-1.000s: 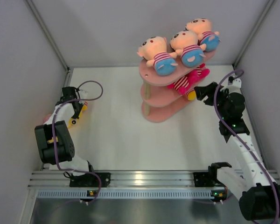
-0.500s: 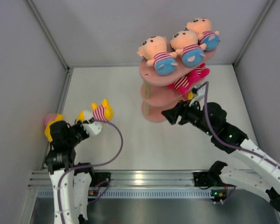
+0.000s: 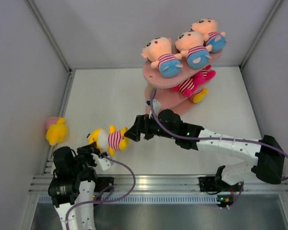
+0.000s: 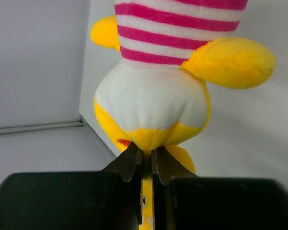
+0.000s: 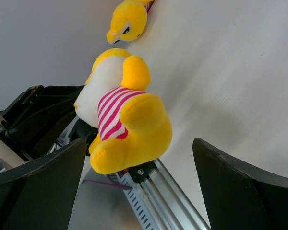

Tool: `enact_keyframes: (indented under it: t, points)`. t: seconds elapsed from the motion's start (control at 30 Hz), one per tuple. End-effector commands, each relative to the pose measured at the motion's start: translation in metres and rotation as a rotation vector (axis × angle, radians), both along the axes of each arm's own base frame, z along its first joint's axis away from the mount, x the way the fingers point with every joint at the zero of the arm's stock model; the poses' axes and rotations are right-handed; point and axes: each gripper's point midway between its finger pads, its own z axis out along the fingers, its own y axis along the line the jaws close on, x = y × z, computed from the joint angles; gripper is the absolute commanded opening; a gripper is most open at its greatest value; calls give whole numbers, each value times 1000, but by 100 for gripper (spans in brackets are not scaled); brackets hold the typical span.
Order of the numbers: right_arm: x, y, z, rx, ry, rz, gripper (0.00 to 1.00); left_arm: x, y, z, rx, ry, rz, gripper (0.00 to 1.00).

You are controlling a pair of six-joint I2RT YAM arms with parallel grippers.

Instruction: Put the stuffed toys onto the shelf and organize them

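1. Nearest me, the left gripper (image 4: pixel 145 162) is clamped shut on the yellow striped toy (image 3: pixel 109 139), which is held up over the table's (image 3: pixel 105 103) near edge, just beyond the rail (image 3: pixel 149 183). The left wrist view shows the fingers pinching a yellow fold at its head end. The top view hides that pinch.
2. The right gripper (image 3: pixel 130 132) is spread wide at the toy's feet. In the right wrist view a finger stands off to each side, neither touching.
3. A second yellow toy (image 3: pixel 55 130) lies by the left wall, well apart.
4. Farthest is the shelf (image 3: pixel 152 74). Three peach-faced toys (image 3: pixel 192 48) lie on the top board and a magenta-limbed toy (image 3: pixel 194 82) on the middle. My right arm hides much of the bottom board.
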Motion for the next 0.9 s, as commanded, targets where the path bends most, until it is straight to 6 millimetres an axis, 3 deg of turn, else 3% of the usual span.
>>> enact_keyframes:
  t: [0.0, 0.1, 0.23, 0.33, 0.37, 0.4, 0.43, 0.47, 0.5, 0.53, 0.57, 0.6, 0.7, 0.77, 0.87]
  points:
    - [-9, 29, 41, 230, 40, 52, 93, -7, -15, 16, -20, -61, -77, 1]
    - [-15, 49, 34, 229, 75, 104, 94, -8, -16, 18, -23, -67, -81, 1]
    - [-24, 73, 6, 192, 144, 137, 88, -9, -21, 24, -43, -76, -105, 1]
    - [-30, 77, -3, 198, 175, 164, 46, -5, -15, 19, -21, -53, -80, 1]
    - [-31, 76, -5, 189, 175, 170, 16, -3, -11, 16, -7, -43, -64, 1]
    - [-31, 74, -8, 177, 174, 168, 3, -1, -7, 12, 7, -29, -51, 2]
    - [-32, 67, -15, 157, 177, 153, 0, 1, -1, 7, 29, -18, -27, 7]
    - [-33, 62, -20, 145, 174, 144, 0, 2, 1, 4, 32, -4, -18, 24]
    - [-36, 50, -29, 128, 177, 133, 0, 2, 2, 2, 31, 3, -8, 71]
    - [-35, 41, -38, 105, 180, 110, 0, 2, 2, 2, 19, 8, -1, 86]
    - [-35, 33, -44, 95, 183, 99, 0, 1, 2, 2, 11, 9, 2, 95]
    - [-36, 23, -52, 81, 194, 85, 0, 1, 0, 3, -2, 12, 1, 98]
    - [-33, -34, -92, 36, 249, -1, 0, 2, -2, 2, -37, 44, 3, 98]
    - [-18, -67, -109, -1, 272, -85, 0, 4, 0, -4, -48, 84, 20, 98]
    - [0, -118, -119, -33, 251, -197, 0, 8, 3, -14, -72, 160, 43, 98]
